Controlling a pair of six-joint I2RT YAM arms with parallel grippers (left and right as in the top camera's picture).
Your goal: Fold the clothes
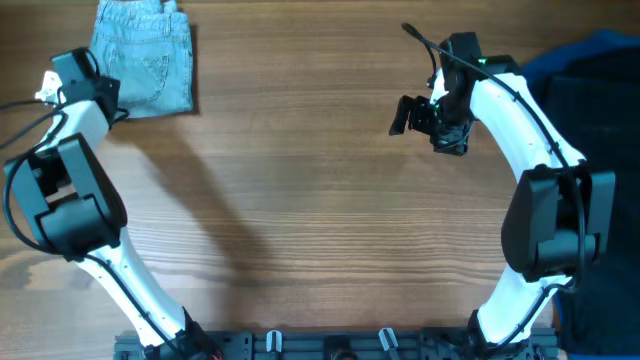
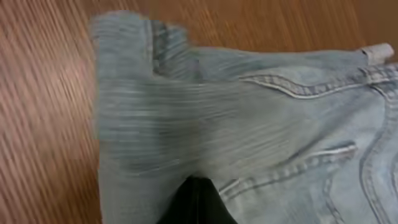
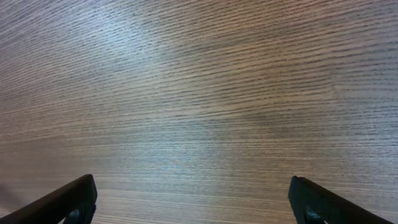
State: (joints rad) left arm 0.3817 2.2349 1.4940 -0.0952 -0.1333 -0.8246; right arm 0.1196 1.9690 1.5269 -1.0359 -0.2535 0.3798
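**Overhead and wrist views, largest element to smallest.** The wooden table filled the field, its grain running left to right. The left arm rose from the near edge and reached to the far left corner. The right arm rose from the near edge on the other side and bent inward over the far right part of the table.

A heap of black and bright-blue garments lay at the far right edge, partly cut off by the frame and partly behind the right arm. The pale denim shorts lay folded into a compact rectangle at the far left of the table. They were well apart from that heap, and their left edge lay just beside the left arm's wrist. In the left wrist view, which was blurred, the denim covered most of the frame and showed a stitched pocket seam and a waistband edge.

The right pincer hung over bare wood with its two fingers spread wide at the lower corners of its own view, with nothing between them. The left pincer appeared as one dark wedge at the bottom centre of its view, over the shorts. Its fingers were pressed together, and it could not be told whether any cloth was caught between them.
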